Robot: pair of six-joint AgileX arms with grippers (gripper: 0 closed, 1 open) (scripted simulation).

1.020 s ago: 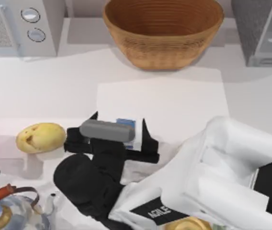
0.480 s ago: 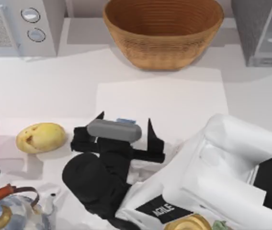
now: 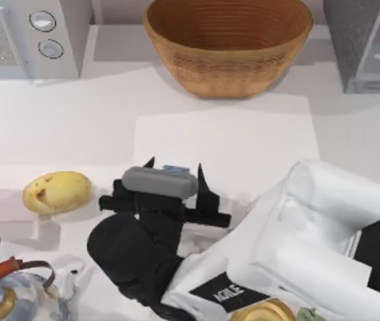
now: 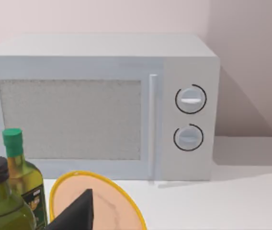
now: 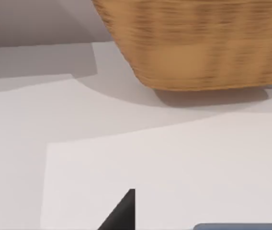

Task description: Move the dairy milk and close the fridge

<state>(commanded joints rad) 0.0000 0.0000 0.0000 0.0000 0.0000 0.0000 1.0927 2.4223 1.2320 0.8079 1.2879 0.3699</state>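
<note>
The fridge (image 3: 366,41), a big boxy appliance with dark grey speckled sides and a pale white door panel, sits in the upper right corner of the top view, cut off by the frame edge. Across from it in the upper left is the light grey microwave (image 3: 26,37) with its two round knobs, which the left wrist view looks at straight on. Between them, top centre, there's a large woven tan basket (image 3: 227,41). Below the basket lies a flat white mat (image 3: 243,144) on the white table (image 3: 56,127).

The right arm reaches in from the lower right, and the right gripper (image 3: 174,175) sits at the mat's lower left corner, its black fingers spread fairly narrow on either side of the dairy milk (image 3: 176,170), a small blue carton mostly hidden under the grey wrist part. Can't really tell whether the fingers touch it.

Left of that is a yellowish potato (image 3: 57,191), and a glass teapot with an orange handle (image 3: 16,291) is in the lower left corner. The left gripper (image 4: 81,211) is parked near two green oil bottles (image 4: 9,191) and a yellow-rimmed plate (image 4: 97,201); can't tell its state.
</note>
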